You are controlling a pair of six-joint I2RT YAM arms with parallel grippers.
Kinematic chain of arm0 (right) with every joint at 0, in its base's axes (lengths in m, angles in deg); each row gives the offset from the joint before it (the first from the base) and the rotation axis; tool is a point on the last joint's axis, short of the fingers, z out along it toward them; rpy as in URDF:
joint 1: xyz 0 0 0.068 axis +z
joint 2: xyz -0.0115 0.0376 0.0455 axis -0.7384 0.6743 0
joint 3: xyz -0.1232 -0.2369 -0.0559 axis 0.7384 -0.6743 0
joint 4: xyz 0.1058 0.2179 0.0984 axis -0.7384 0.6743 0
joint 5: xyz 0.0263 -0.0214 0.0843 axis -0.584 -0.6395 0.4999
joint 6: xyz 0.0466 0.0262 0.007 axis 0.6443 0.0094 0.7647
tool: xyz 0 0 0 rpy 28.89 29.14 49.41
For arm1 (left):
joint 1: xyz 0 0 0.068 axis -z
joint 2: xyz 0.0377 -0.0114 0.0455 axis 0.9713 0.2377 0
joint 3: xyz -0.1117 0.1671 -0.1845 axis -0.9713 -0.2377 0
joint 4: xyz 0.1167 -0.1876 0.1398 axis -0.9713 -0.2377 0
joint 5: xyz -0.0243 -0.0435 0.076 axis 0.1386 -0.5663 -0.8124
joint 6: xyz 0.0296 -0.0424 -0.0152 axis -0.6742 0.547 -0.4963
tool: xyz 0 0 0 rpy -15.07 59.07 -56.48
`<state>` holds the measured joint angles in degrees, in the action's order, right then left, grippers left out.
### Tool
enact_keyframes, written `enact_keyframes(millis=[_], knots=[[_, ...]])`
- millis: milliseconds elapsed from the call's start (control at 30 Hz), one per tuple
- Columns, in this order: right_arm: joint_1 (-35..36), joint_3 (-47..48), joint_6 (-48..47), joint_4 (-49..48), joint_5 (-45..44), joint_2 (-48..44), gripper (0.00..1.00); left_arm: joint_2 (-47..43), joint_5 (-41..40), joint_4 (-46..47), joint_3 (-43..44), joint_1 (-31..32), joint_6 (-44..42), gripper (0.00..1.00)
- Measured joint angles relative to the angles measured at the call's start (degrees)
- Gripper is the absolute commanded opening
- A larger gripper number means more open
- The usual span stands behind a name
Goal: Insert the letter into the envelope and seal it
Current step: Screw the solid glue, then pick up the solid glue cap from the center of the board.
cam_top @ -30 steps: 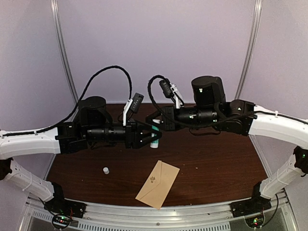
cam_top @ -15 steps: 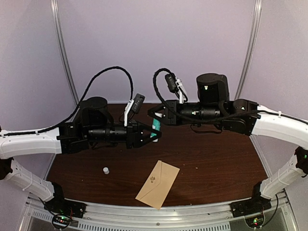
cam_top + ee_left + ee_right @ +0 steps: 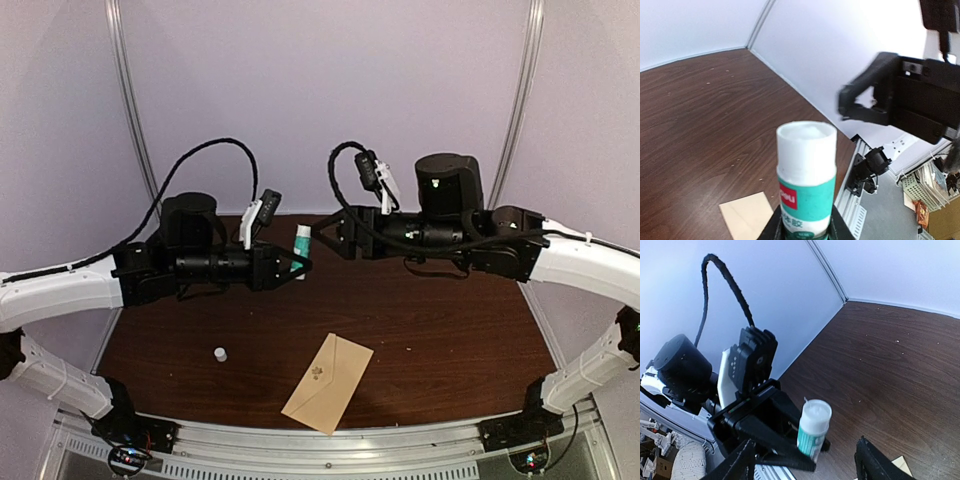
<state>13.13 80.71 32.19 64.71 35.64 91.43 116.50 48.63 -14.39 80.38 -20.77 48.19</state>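
well above the dark wooden table (image 3: 450,330), left hand (image 3: 298,265) grasps a glue stick (image 3: 302,238), right hand (image 3: 322,236) released.

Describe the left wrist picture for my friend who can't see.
A capped teal-labelled glue stick stands upright, clamped in the left gripper at the bottom. Behind it the right gripper hangs blurred, upper right; a corner of the tan envelope lies on the brown table, lower left.

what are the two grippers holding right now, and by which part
The left gripper holds the white-and-teal glue stick by its lower, base end, with the white top free. The right gripper is open and holds nothing.
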Motion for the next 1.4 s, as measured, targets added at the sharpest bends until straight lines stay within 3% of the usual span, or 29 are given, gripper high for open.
enact_keyframes(millis=[200,433,533,767,967,1400], knots=[[0.4,-4.7,-1.2,0.1,-4.2,-3.5,0.74,-2.8,5.8,-9.9,1.2,-13.7,-5.2,0.07],[4.6,-9.2,-0.8,-0.1,-9.7,-0.9,0.65,-3.8,12.1,-18.2,1.8,-35.1,-15.2,0.05],[7.4,-9.2,-0.4,-0.3,-11.0,3.3,0.63,-4.6,12.2,-19.7,1.7,-40.8,-18.6,0.05],[11.7,-2.9,-0.6,0.1,-12.1,20.1,0.58,-9.9,10.4,-17.2,-2.1,-42.6,-24.2,0.06],[13.6,10.8,-3.0,2.7,-12.2,34.9,0.54,-11.2,7.3,-16.6,-6.8,-42.6,-25.6,0.06],[14.8,39.6,-10.4,9.9,-13.6,60.7,0.57,-11.1,5.9,-16.4,-7.0,-42.6,-25.9,0.05]])
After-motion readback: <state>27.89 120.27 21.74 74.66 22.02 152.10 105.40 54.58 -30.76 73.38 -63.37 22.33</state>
